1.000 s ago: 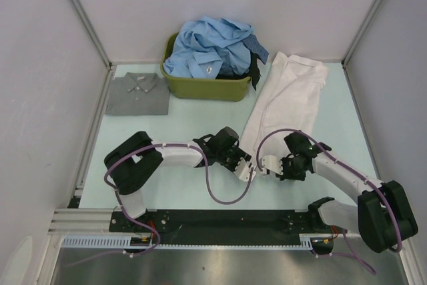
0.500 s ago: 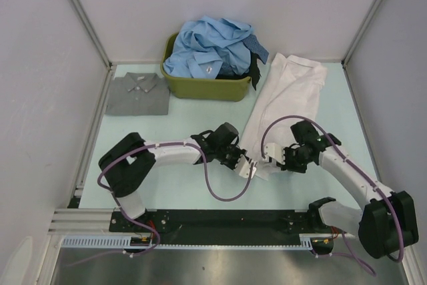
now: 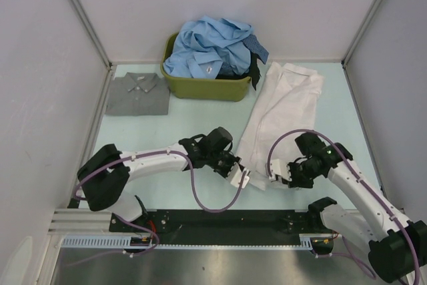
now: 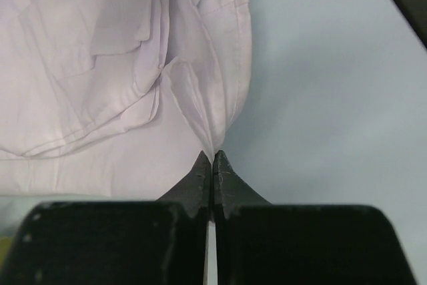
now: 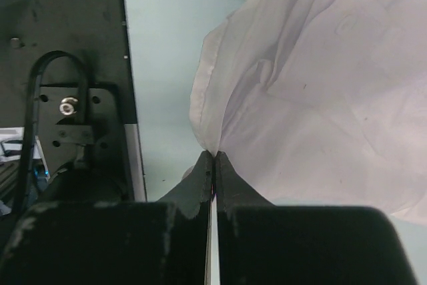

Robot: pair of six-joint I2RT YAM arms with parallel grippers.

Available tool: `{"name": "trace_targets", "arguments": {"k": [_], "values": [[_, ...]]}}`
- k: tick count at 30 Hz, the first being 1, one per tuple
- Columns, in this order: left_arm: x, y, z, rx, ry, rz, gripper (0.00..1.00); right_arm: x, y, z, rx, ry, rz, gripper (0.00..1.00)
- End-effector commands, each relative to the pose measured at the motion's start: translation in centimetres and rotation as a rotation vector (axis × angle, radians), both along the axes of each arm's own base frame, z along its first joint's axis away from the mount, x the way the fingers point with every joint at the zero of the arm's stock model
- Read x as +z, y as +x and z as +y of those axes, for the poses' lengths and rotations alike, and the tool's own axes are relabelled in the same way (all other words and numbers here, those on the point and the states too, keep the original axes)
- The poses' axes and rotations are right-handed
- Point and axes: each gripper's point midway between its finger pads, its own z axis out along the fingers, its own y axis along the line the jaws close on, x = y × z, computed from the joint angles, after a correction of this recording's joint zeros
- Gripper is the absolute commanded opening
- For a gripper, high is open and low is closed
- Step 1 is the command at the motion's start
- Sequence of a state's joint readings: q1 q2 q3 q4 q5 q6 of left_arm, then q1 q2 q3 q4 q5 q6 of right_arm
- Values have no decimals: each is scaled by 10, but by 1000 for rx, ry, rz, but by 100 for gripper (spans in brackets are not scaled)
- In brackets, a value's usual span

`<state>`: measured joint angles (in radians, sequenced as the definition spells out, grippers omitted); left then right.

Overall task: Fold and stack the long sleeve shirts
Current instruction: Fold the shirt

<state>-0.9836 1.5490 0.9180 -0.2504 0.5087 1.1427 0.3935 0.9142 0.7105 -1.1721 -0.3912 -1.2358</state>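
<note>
The white long sleeve shirt (image 3: 280, 108) lies stretched from back right toward the near middle of the table. My left gripper (image 3: 245, 179) is shut on its near hem, the cloth (image 4: 200, 98) pinched at the tips (image 4: 213, 158). My right gripper (image 3: 275, 177) is shut on the hem a little to the right, with the fabric (image 5: 320, 85) rising from its tips (image 5: 214, 155). A grey shirt (image 3: 137, 93) lies folded at the back left. Light blue shirts (image 3: 210, 48) and a dark one (image 3: 255, 65) are heaped in the tub.
The olive-green tub (image 3: 203, 85) stands at the back centre, next to the white shirt's collar end. Grey walls with metal posts (image 3: 80, 15) close in the table on three sides. A black base strip (image 3: 220, 221) runs along the near edge.
Both grippers have closed on the white shirt's near hem and moved toward the near edge, pulling the shirt with them. Both arms have risen.
</note>
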Motion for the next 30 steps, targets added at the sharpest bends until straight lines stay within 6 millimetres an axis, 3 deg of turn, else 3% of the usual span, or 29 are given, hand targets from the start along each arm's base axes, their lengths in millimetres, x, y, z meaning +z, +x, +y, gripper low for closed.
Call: {"name": "trace_targets", "arguments": {"k": [1, 9, 15, 18, 20, 21, 23, 24, 26, 27, 28, 29, 30], "values": [[15, -26, 3, -58, -30, 32, 0, 16, -25, 5, 69, 43, 43, 0], [27, -42, 5, -79, -19, 97, 0, 26, -41, 9, 142, 96, 37, 0], [34, -25, -12, -42, -31, 115, 0, 34, -15, 15, 57, 125, 22, 0], [54, 2, -27, -3, -76, 106, 0, 39, 3, 13, 10, 140, 19, 0], [51, 14, -34, 11, -72, 107, 0, 38, 15, 7, -4, 147, 25, 0], [62, 28, -39, 24, -94, 93, 0, 42, 23, 7, -6, 152, 11, 0], [55, 43, -46, 43, -83, 106, 0, 42, 42, 2, -23, 155, 10, 0], [69, 59, -53, 60, -113, 88, 0, 50, 56, 1, -33, 169, -20, 0], [58, 81, -59, 92, -97, 97, 0, 46, 77, -8, -70, 170, -4, 0], [78, 98, -71, 102, -137, 62, 0, 47, 89, -10, -76, 175, -9, 0], [62, 109, -77, 118, -118, 78, 0, 55, 107, -16, -97, 179, -43, 0], [64, 124, -81, 142, -126, 70, 0, 48, 120, -16, -101, 178, -13, 0], [83, 145, -94, 160, -172, 35, 0, 47, 134, -25, -130, 182, -22, 0]]}}
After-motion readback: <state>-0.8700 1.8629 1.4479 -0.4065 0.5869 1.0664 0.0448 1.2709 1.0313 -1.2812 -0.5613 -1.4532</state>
